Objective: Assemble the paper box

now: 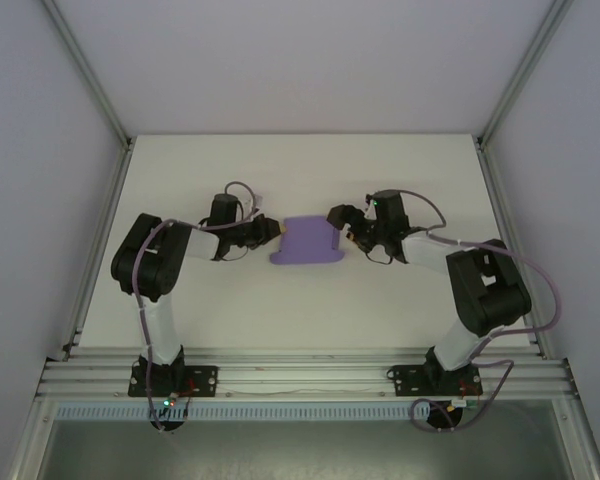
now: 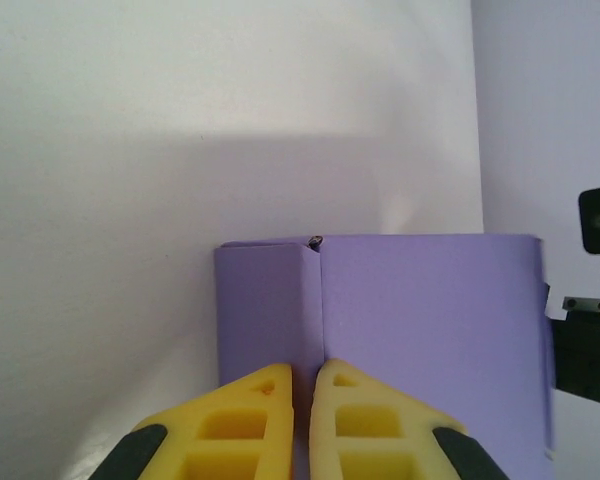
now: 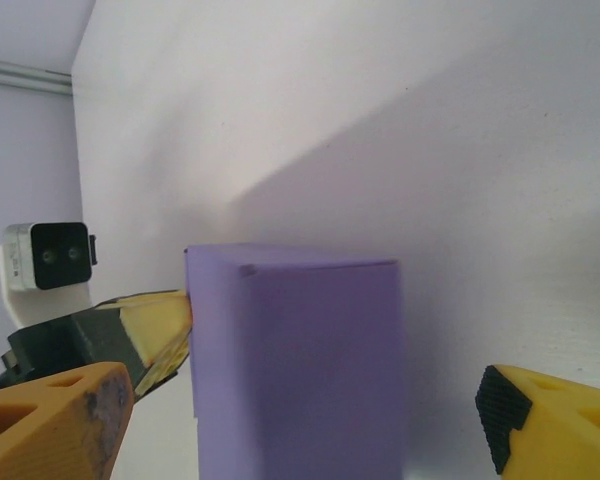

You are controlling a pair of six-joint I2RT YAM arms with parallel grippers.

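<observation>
paper box [image 1: 307, 243] sat at centre of bench [image 1: 300, 170]; left gripper [image 2: 302, 405] clamped on its left edge; right gripper [image 1: 342, 226] gaped wide at its right end, holding nothing

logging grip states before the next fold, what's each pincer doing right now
left pincer: closed, pinching the edge of the paper box
right pincer: open, one finger on either side of it, gripping nothing

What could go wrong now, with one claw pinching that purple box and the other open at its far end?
1. The left gripper is shut on just a thin edge of the paper box, so the card could crease or slip free.
2. The right gripper is open at the box's other end. Closing there might crush the hollow walls, and a push might slide the box across the table.
</observation>
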